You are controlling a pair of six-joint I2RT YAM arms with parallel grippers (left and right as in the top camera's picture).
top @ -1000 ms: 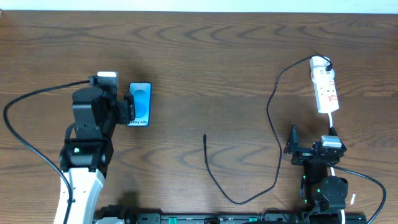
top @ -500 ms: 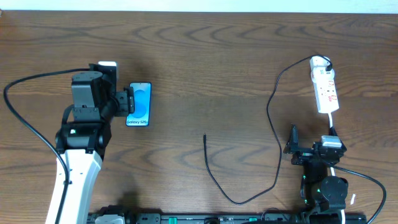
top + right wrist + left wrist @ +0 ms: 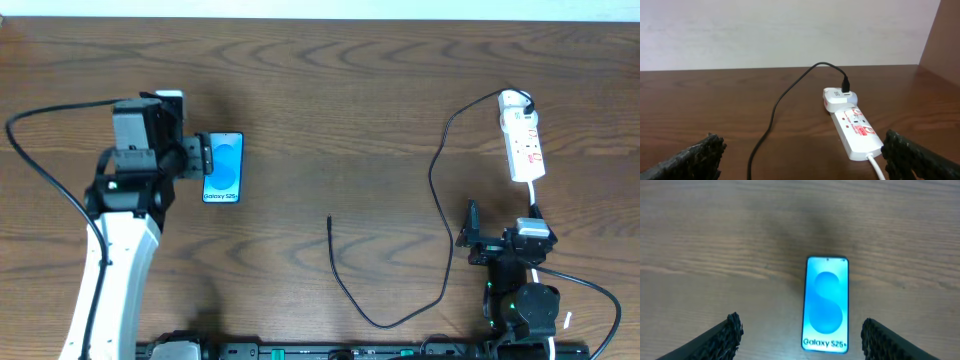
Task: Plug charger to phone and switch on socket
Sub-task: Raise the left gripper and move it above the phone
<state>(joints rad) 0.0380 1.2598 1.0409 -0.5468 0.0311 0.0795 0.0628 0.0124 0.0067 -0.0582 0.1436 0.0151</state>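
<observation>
Over the last second the left arm has moved only slightly, and most of the phone [image 3: 224, 168] is uncovered. It is not held, and plugging is judged not yet begun. The left gripper [image 3: 200, 158] is spread wide and empty, with the phone flat just ahead of it. The right gripper [image 3: 802, 157] is open beside the socket [image 3: 522, 145]. The charger [image 3: 437, 180] tip lies mid-table, well apart.

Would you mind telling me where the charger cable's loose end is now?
In the overhead view, the charger's free end lies centrally, right of the phone and well left of the socket.
</observation>
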